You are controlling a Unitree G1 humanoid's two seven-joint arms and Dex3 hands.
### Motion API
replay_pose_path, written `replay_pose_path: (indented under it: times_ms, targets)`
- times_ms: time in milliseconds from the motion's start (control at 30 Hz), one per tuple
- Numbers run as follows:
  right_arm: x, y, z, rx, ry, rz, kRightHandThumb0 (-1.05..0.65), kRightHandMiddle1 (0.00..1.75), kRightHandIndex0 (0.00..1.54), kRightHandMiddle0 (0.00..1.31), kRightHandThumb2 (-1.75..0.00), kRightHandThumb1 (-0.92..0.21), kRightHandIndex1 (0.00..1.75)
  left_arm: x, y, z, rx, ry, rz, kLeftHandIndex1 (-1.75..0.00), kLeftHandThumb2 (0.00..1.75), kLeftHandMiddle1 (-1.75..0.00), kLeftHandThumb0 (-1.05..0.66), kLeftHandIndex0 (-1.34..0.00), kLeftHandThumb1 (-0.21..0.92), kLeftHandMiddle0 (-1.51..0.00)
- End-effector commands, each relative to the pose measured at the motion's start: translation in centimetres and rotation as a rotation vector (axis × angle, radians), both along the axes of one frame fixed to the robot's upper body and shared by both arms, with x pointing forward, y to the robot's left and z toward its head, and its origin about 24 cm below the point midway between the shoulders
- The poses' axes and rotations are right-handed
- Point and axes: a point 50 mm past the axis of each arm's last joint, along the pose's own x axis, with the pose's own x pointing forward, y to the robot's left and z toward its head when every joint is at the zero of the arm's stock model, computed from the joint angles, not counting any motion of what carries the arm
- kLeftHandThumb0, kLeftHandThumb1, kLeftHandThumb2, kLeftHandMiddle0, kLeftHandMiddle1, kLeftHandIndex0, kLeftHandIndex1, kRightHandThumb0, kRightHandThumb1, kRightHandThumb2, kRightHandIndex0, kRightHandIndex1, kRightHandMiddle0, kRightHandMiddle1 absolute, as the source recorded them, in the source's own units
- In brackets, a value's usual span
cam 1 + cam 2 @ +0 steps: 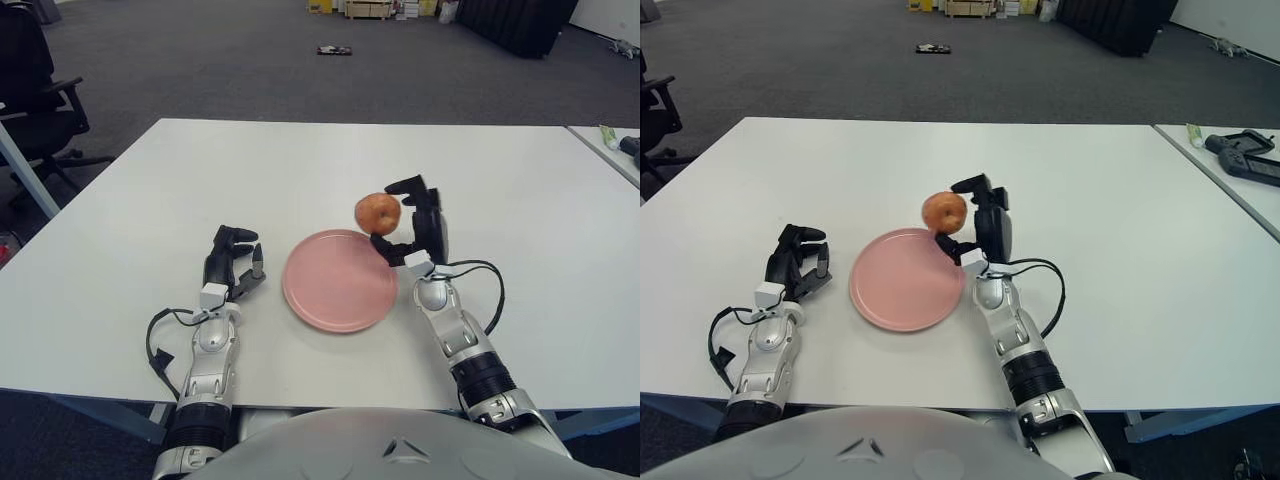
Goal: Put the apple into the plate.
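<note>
A red-orange apple [378, 211] hangs in the air over the far right rim of the pink plate [335, 285], which lies flat on the white table [300, 170]. My right hand [400, 218] is shut on the apple, fingers at its far side and thumb at its near side. My left hand [232, 262] shows to the left of the plate, fingers curled and holding nothing.
A black office chair [35, 90] stands off the table's far left corner. A second table at the right edge carries a dark tool [1245, 158] and a small green-white tube [1196, 135]. Boxes sit on the floor far behind.
</note>
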Motion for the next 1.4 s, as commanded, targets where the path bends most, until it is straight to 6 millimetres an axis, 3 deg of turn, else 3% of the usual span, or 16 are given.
replay_pose_path:
  times_ms: [0, 667, 1367]
  targets:
    - [0.3, -0.3, -0.3, -0.027, 0.024, 0.047, -0.01, 1.75, 0.85, 0.60, -1.68, -0.01, 1.74, 0.1, 0.1, -0.2, -0.002, 0.010, 0.014, -1.75, 0.88, -1.61, -0.38, -0.35, 0.67, -0.58]
    - [-0.2, 1.8, -2.5, -0.104, 0.237, 0.311, 0.00, 1.75, 0.82, 0.57, -1.63, -0.05, 1.73, -0.1, 0.3, -0.1, 0.027, 0.013, 0.025, -1.75, 0.94, -1.55, -0.39, -0.38, 0.62, -0.63]
    - [-0.7, 2.4, -4.5, -0.212, 0.342, 0.369, 0.00, 1.75, 0.82, 0.56, -1.60, -0.07, 1.70, -0.3, 0.4, -0.1, 0.024, 0.014, 0.022, -1.75, 0.95, -1.63, -0.39, -0.38, 0.62, -0.63]
